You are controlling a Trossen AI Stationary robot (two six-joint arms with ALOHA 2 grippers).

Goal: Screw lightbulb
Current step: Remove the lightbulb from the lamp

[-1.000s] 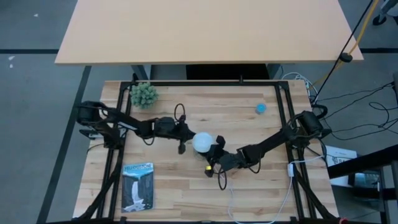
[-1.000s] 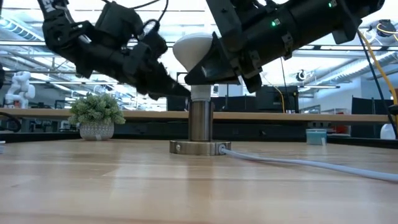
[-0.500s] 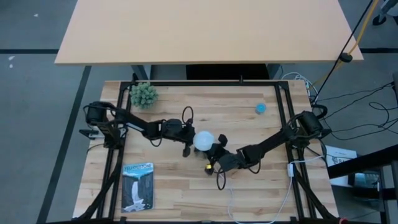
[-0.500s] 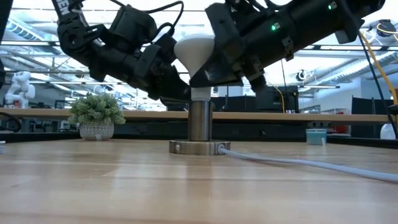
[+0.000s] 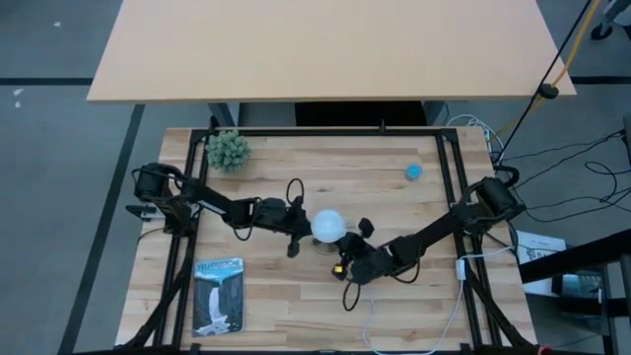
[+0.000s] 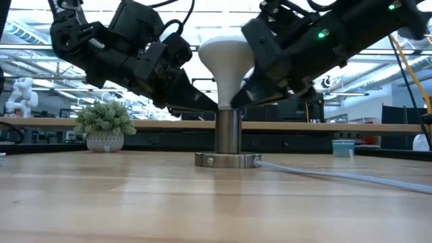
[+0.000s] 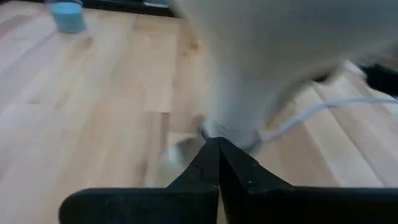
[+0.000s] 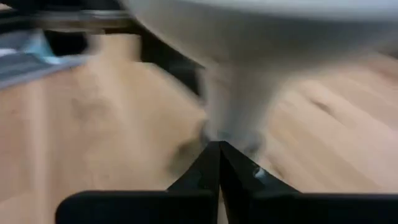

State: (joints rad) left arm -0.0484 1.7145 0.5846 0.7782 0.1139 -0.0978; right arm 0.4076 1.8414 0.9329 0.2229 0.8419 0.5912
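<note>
Shifted rightward with both arms: lightbulb [image 6: 227, 64] upright in socket [image 6: 228, 138], long axis vertical. Flanked at its neck by left gripper [image 6: 206, 104] and right gripper [image 6: 244, 100], fingers pressed together, pinching nothing.

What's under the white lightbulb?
Under the lightbulb stands a silvery socket, a post on a round base with a white cord. The bulb's screw end is hidden where the two meet, between both grippers' shut tips.

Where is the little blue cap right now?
In the high view, the blue cap sits alone on the table's far right part, well away from the lightbulb at the middle.
</note>
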